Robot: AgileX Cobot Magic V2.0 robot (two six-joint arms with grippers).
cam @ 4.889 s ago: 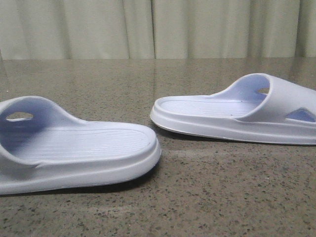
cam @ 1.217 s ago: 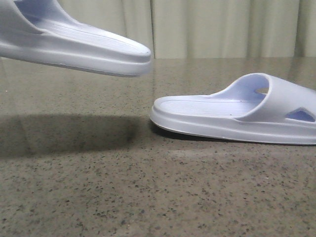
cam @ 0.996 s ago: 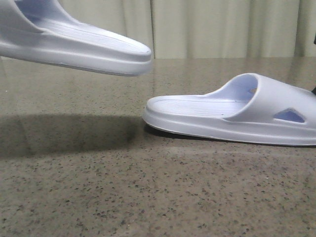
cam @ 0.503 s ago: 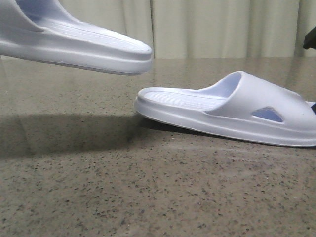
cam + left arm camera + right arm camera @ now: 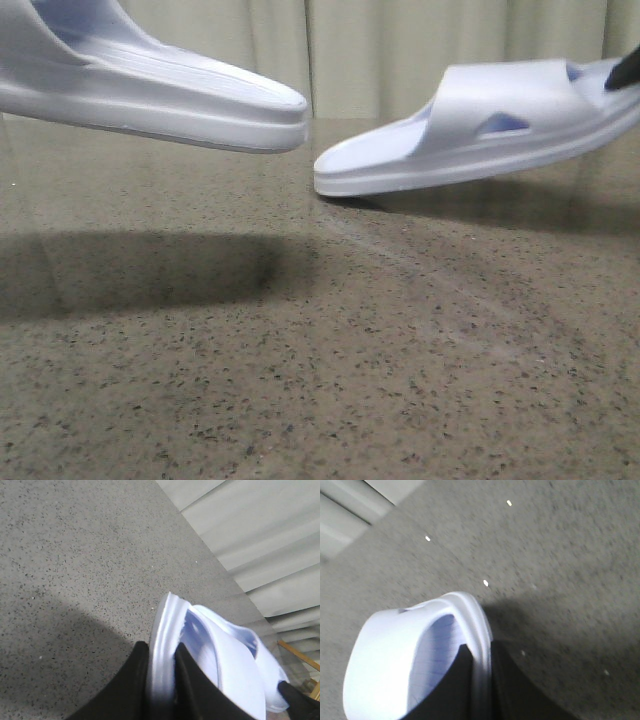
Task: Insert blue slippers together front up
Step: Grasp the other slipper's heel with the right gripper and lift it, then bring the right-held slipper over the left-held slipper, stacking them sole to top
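Observation:
Two pale blue slippers are both off the table. The left slipper (image 5: 150, 90) hangs at the upper left, its flat end pointing right. In the left wrist view my left gripper (image 5: 161, 647) is shut on that slipper's (image 5: 225, 650) sole edge. The right slipper (image 5: 480, 130) is tilted, strap end high at the right and flat end low, just above the table. A dark finger (image 5: 625, 70) of my right gripper shows at its raised end. In the right wrist view my right gripper (image 5: 480, 647) is shut on its (image 5: 395, 660) rim. A small gap separates the two slippers.
The speckled grey-brown stone table (image 5: 320, 380) fills the lower view, with the slippers' shadows on it. A pale curtain (image 5: 400, 50) hangs behind the table's far edge.
The right slipper slid left on the table, then rose with its strap end lifted high. The left slipper has stayed held in the air.

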